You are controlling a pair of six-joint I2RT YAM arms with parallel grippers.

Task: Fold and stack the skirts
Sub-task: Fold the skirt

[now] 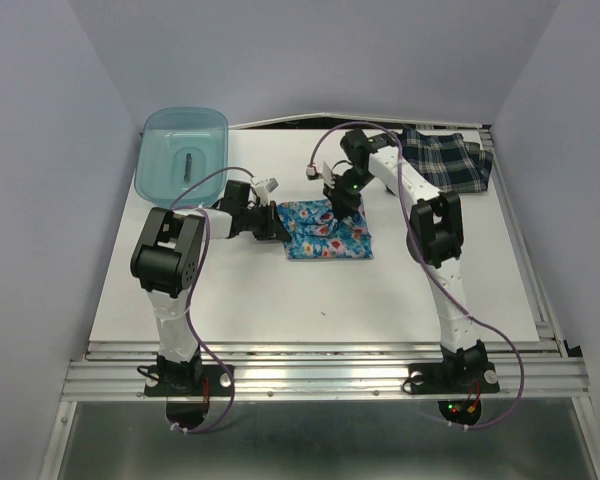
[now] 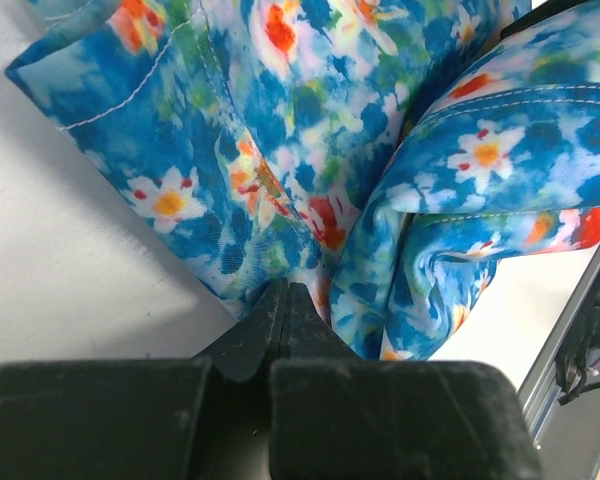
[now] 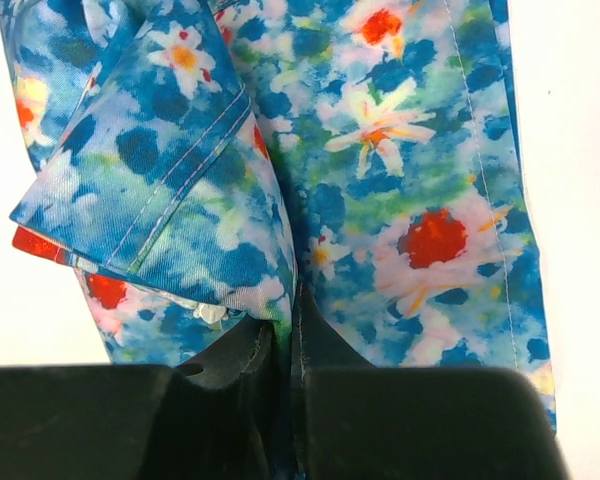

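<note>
While the left pincer [image 1: 279, 222] and right pincer [image 1: 341, 211] each clamp the flowered blue skirt [image 1: 330, 236] at the middle of the worktop [image 1: 280, 300], its fold is in hand, and the next move probably calls for carrying the pinched cloth over together, leaving the plaid skirt [image 1: 445, 160] at far right for later.

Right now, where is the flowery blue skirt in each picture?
Top external: the flowery skirt lies in the middle of the white table.
Left wrist: it fills the top and right, pinched by the left gripper.
Right wrist: it fills most of the picture, pinched by the right gripper.
Shared landmark: the white table shows beside the skirt in every view.
</note>
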